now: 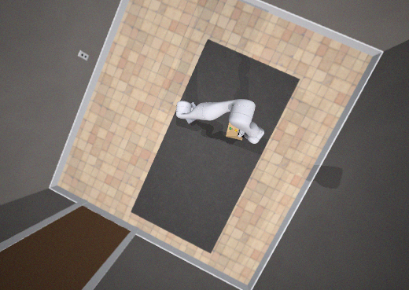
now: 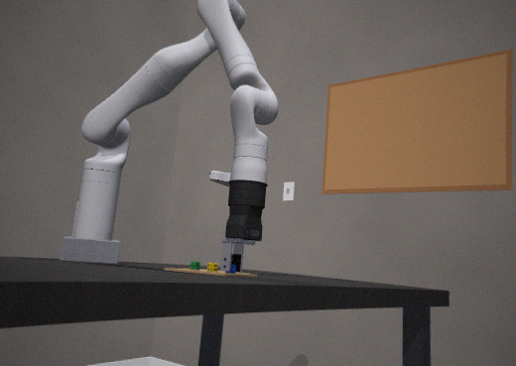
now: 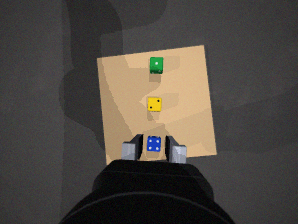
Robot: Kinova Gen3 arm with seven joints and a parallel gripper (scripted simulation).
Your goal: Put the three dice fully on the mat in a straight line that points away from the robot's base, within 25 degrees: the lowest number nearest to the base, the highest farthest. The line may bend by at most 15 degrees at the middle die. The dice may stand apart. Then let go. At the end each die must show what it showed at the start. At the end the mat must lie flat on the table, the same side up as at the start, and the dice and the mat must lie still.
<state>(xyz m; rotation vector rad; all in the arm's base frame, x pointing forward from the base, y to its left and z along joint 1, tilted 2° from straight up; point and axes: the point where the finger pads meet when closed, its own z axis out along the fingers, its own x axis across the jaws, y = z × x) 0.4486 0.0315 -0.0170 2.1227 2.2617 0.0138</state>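
Note:
A tan mat (image 3: 187, 132) (image 2: 174, 270) (image 1: 233, 136) lies flat on the table. A green die (image 3: 156, 65) (image 2: 194, 265) (image 1: 230, 128) showing one is on it, on the base side. A yellow die (image 3: 154, 104) (image 2: 212, 266) (image 1: 236, 130) showing two is in the middle. A blue die (image 3: 154, 144) (image 2: 233, 269) showing four sits on the mat, farthest from the base. The three stand apart in a nearly straight line. My gripper (image 3: 154, 143) (image 2: 232, 269) is open around the blue die, with a gap on both sides. The mat's edge near the blue die is partly hidden by the gripper.
The dark table (image 1: 185, 172) (image 2: 347, 289) extends around the mat. The robot's base (image 2: 90, 250) stands at the table's left in the exterior view. The yellow, green and blue dice are the only things beside the gripper on the mat.

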